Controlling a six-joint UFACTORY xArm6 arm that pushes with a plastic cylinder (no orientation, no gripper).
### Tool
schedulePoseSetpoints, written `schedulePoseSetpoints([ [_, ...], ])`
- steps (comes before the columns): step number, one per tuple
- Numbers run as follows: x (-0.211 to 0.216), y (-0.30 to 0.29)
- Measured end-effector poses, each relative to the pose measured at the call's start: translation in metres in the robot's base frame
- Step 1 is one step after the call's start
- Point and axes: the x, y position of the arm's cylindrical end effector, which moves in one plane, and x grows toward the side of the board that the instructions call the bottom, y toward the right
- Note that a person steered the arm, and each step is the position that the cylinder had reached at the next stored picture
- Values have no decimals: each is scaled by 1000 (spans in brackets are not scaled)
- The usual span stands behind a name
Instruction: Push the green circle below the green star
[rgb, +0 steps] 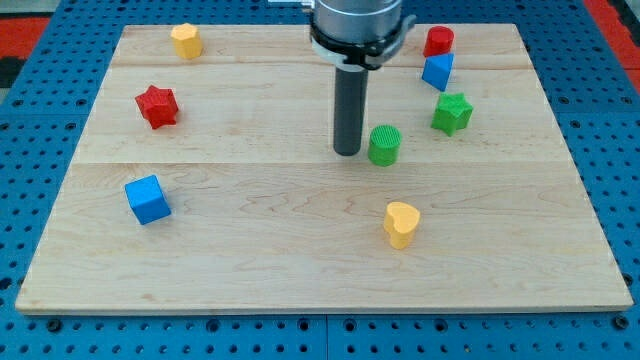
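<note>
The green circle (384, 145) stands on the wooden board right of centre. The green star (452, 112) lies up and to the right of it, a short gap apart. My tip (347, 152) rests on the board just left of the green circle, nearly touching its left side. The dark rod rises from the tip to the arm's head at the view's top centre.
A blue block (437, 71) and a red cylinder (438, 41) sit above the green star. A yellow heart (401, 223) lies below the green circle. A red star (157, 105), a blue cube (148, 198) and a yellow block (186, 40) are on the left.
</note>
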Motion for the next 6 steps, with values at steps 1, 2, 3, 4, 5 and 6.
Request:
schedulePoseSetpoints([
  [1,-15,1],
  [2,3,13],
  [3,8,55],
  [4,6,74],
  [5,6,72],
  [6,6,82],
])
